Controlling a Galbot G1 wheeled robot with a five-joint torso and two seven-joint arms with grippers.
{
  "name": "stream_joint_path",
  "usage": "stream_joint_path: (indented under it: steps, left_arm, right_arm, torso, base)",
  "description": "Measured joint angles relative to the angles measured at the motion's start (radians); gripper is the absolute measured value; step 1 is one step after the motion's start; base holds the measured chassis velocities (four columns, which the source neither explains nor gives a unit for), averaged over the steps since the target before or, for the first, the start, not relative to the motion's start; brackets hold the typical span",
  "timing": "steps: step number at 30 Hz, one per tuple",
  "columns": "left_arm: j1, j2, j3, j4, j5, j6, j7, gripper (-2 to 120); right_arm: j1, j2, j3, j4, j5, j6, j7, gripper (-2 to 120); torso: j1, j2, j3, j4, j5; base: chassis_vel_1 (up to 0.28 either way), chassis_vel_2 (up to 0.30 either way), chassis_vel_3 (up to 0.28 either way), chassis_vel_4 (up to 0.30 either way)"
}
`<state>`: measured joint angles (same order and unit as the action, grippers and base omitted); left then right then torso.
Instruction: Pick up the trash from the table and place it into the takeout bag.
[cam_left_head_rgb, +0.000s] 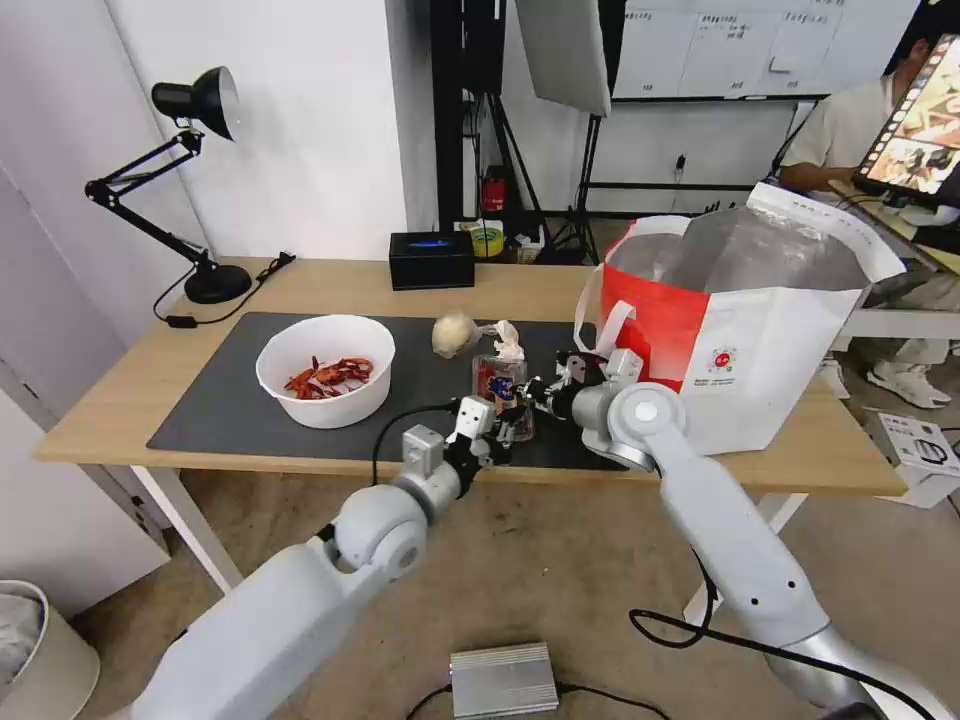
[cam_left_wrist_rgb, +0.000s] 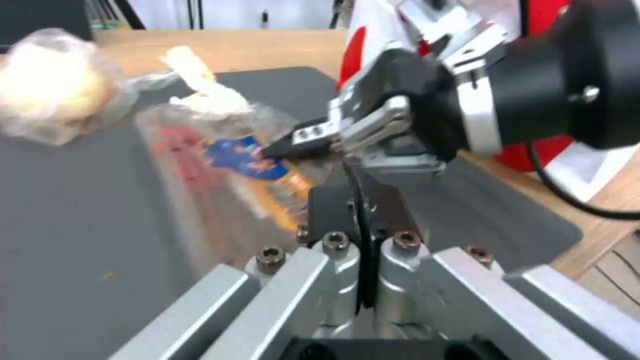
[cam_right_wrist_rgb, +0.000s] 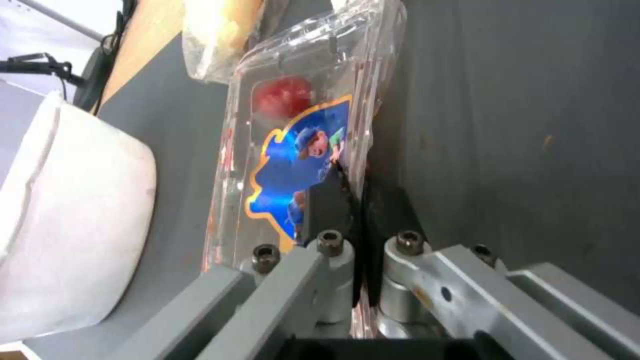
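The clear plastic tray (cam_left_head_rgb: 497, 380) (cam_left_wrist_rgb: 220, 165) (cam_right_wrist_rgb: 293, 135), with a blue sticker and red bits, lies flat on the dark mat (cam_left_head_rgb: 220, 390) of the table (cam_left_head_rgb: 330, 285). My right gripper (cam_left_head_rgb: 532, 392) (cam_right_wrist_rgb: 360, 195) (cam_left_wrist_rgb: 280, 149) is shut on its rim from the bag side. My left gripper (cam_left_head_rgb: 505, 432) (cam_left_wrist_rgb: 360, 200) is shut at the tray's near lower edge. Just behind the tray lie the beige ball (cam_left_head_rgb: 455, 333) (cam_left_wrist_rgb: 53, 100) and the tissue wad (cam_left_head_rgb: 508, 340) (cam_left_wrist_rgb: 200, 90). The white bowl (cam_left_head_rgb: 330, 405) (cam_right_wrist_rgb: 73, 210) of red shells sits to the left. The takeout bag (cam_left_head_rgb: 770, 350) stands open at right.
A black box with a blue top (cam_left_head_rgb: 432, 260) sits at the table's back edge. A black desk lamp (cam_left_head_rgb: 190, 180) stands at the back left. On the floor lie a silver box (cam_left_head_rgb: 503, 680) and cables.
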<state>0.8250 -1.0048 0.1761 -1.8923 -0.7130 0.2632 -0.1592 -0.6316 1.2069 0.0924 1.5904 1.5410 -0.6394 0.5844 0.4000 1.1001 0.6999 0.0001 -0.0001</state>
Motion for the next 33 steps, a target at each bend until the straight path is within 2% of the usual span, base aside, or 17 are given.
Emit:
stream_joint_path:
  steps: [5,14,22,25,28,29,31,32,33]
  left_arm:
    - [0.039,0.027,-0.033,-0.026,-0.001,-0.002,0.003,0]
    - [0.152,0.078,-0.151,-0.087,0.005,-0.013,0.031,0]
    - [0.224,0.071,-0.213,-0.114,0.022,-0.021,0.035,0]
    - [0.253,0.064,-0.233,-0.124,0.030,-0.024,0.038,7]
    - [0.283,0.053,-0.256,-0.137,0.038,-0.031,0.039,22]
    - [0.283,0.053,-0.256,-0.137,0.038,-0.031,0.039,22]
    - [0.306,0.046,-0.271,-0.149,0.044,-0.033,0.039,32]
    - [0.306,0.046,-0.271,-0.149,0.044,-0.033,0.039,32]
    - [0.314,0.045,-0.276,-0.154,0.047,-0.035,0.038,37]
  right_arm:
    - [0.003,-0.001,0.001,0.000,0.000,0.001,0.000,0]
    - [0.017,0.012,-0.002,0.004,-0.002,0.002,0.003,0]
    - [0.021,0.013,0.002,0.017,-0.002,0.003,-0.001,0]
    - [0.020,0.012,0.003,0.025,-0.002,0.003,-0.004,0]
    - [0.015,0.010,0.007,0.041,-0.003,0.004,-0.007,0]
    - [0.015,0.010,0.007,0.041,-0.003,0.004,-0.007,0]
    - [0.012,0.008,0.010,0.052,-0.005,0.004,-0.008,0]
    - [0.012,0.008,0.010,0.052,-0.005,0.004,-0.008,0]
    - [0.011,0.007,0.010,0.056,-0.005,0.005,-0.009,0]
  torso:
    - [0.000,0.000,0.000,-0.0002,-0.0001]
    - [0.000,0.000,0.000,-0.0001,-0.0001]
    - [0.000,0.000,0.000,-0.0002,-0.0001]
    - [0.000,0.000,0.000,-0.0001,0.0000]
    - [0.000,0.000,0.000,-0.0002,0.0000]
    - [0.000,0.000,0.000,-0.0002,0.0000]
    - [0.000,0.000,0.000,-0.0001,0.0000]
    - [0.000,0.000,0.000,-0.0001,0.0000]
    - [0.000,0.000,0.000,-0.0002,0.0000]
  base:
    - [0.000,0.000,0.000,0.000]
    - [0.000,0.000,0.000,0.000]
    - [0.000,0.000,0.000,0.000]
    - [0.000,0.000,0.000,0.000]
    - [0.000,0.000,0.000,0.000]
    - [0.000,0.000,0.000,0.000]
    - [0.000,0.000,0.000,0.000]
    - [0.000,0.000,0.000,0.000]
    - [0.000,0.000,0.000,0.000]
